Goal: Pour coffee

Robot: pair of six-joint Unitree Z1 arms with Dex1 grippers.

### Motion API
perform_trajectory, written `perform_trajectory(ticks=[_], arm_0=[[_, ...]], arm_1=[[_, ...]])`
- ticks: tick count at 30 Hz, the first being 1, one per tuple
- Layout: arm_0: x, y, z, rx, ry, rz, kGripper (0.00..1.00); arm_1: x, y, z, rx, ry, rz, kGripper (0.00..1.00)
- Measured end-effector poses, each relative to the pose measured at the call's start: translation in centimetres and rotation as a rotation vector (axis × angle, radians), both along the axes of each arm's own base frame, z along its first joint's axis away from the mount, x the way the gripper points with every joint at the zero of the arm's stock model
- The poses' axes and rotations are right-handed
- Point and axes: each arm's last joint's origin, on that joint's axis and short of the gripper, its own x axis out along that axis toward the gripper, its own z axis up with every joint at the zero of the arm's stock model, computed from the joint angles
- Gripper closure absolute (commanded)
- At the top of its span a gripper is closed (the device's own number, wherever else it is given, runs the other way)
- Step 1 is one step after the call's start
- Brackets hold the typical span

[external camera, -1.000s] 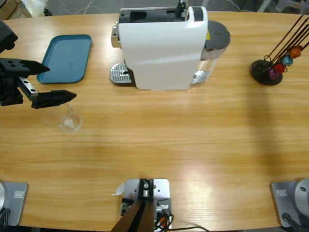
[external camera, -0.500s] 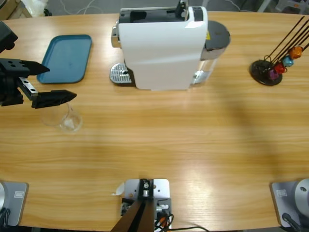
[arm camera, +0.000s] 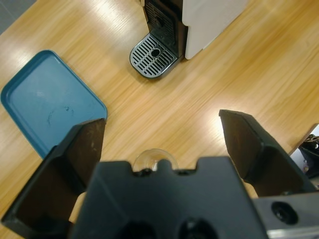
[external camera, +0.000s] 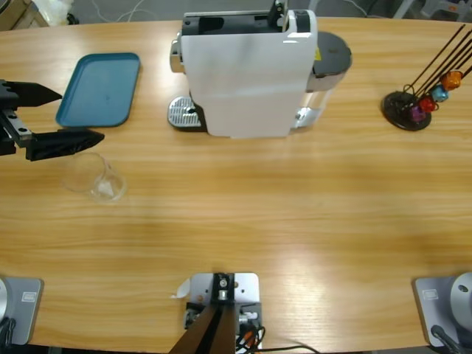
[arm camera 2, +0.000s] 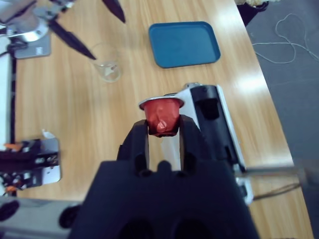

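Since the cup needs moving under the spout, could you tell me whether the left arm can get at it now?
Probably yes: the left end effector is open just beside the glass cup, which stands alone on bare table with nothing between them.

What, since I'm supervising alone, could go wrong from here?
The red capsule, pinched by its sides in the right gripper off to the side of the coffee machine, could slip and fall. The glass stands beside the open left gripper, away from the drip tray; a careless approach might tip it.
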Motion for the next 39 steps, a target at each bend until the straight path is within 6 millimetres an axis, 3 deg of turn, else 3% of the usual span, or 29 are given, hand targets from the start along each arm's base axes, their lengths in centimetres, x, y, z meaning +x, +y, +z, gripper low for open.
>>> perform_trajectory(ticks=[5,10,21,28,29,31,33,35,39], arm_0=[[-0.1,0.1,0.1,-0.003,-0.003,0.000,0.000],[-0.1,0.1,0.1,-0.003,-0.003,0.000,0.000],[-0.1,0.1,-0.2,0.003,0.002,0.000,0.000],[-0.3,0.3,-1.0,0.022,0.019,0.000,0.000],[-0.3,0.4,-1.0,0.023,0.020,0.000,0.000],[-0.4,0.4,-1.1,0.023,0.020,0.000,0.000],[-0.4,0.4,-1.1,0.023,0.020,0.000,0.000],[-0.4,0.4,-1.1,0.023,0.020,0.000,0.000],[-0.4,0.5,-1.2,0.026,0.022,0.000,0.000]], arm_1=[[3.1,3.0,-2.6,-0.047,0.024,0.006,0.832],[5.0,3.8,-4.1,-0.067,0.032,-0.017,0.832],[7.3,3.7,-5.7,-0.091,0.028,-0.060,0.796],[7.5,3.8,-5.9,-0.097,0.026,-0.057,0.791],[7.5,3.8,-5.9,-0.097,0.026,-0.057,0.704],[7.5,3.8,-5.9,-0.097,0.027,-0.057,0.320],[7.5,3.8,-5.9,-0.097,0.027,-0.057,0.072],[7.5,3.8,-5.9,-0.097,0.027,-0.057,0.000],[7.4,3.8,-5.9,-0.111,0.012,-0.070,0.000]])
